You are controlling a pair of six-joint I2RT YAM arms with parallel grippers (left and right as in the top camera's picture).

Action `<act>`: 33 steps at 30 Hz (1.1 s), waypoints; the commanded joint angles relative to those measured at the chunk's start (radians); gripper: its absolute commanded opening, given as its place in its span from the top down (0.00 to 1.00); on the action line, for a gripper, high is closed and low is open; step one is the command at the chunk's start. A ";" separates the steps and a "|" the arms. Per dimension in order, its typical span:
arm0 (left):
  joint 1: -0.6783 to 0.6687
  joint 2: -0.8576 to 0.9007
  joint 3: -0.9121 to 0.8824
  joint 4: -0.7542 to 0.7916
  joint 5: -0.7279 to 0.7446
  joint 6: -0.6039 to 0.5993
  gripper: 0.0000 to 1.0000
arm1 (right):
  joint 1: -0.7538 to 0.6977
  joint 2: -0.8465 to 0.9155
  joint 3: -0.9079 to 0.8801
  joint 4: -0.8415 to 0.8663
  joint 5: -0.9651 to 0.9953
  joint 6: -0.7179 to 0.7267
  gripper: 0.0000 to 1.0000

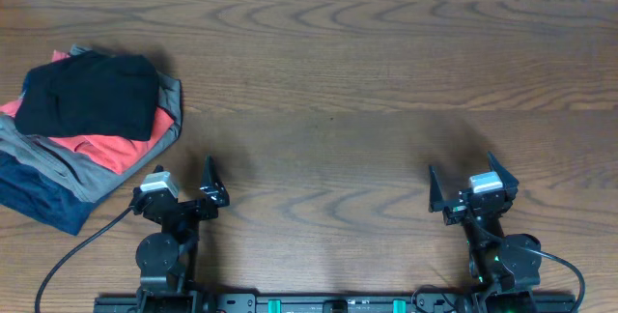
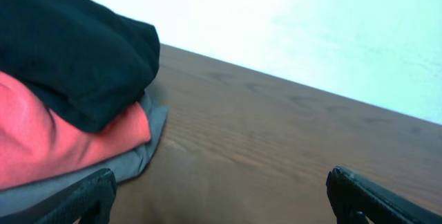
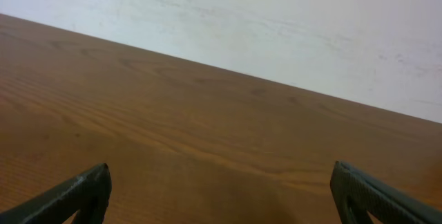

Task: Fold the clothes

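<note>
The clothes, a black shirt (image 1: 89, 94), lie folded into a compact bundle on top of a pile at the table's left edge. In the left wrist view the black shirt (image 2: 69, 44) fills the upper left. My left gripper (image 1: 183, 173) hovers near the front edge, just right of the pile, open, with only bare wood between its fingers (image 2: 90, 193). My right gripper (image 1: 463, 170) sits far to the right by the front edge, open as well, over bare table (image 3: 221, 113). Neither gripper touches any fabric.
Under the black shirt lie a folded coral-red garment (image 1: 116, 149), a grey one (image 1: 48, 158) and a navy one (image 1: 34, 197) at the bottom. The wooden table (image 1: 338, 81) stretches back to a pale wall (image 3: 276, 16).
</note>
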 commanded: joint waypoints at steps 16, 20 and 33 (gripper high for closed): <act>0.004 -0.006 -0.036 -0.008 0.003 -0.002 0.02 | -0.009 -0.005 -0.001 -0.004 -0.007 0.000 0.01; 0.004 -0.006 -0.036 -0.009 0.003 -0.002 0.02 | -0.009 -0.005 -0.001 -0.004 -0.007 0.000 0.01; 0.004 -0.006 -0.036 -0.008 0.003 -0.002 0.02 | -0.009 -0.005 -0.001 -0.004 -0.007 0.000 0.01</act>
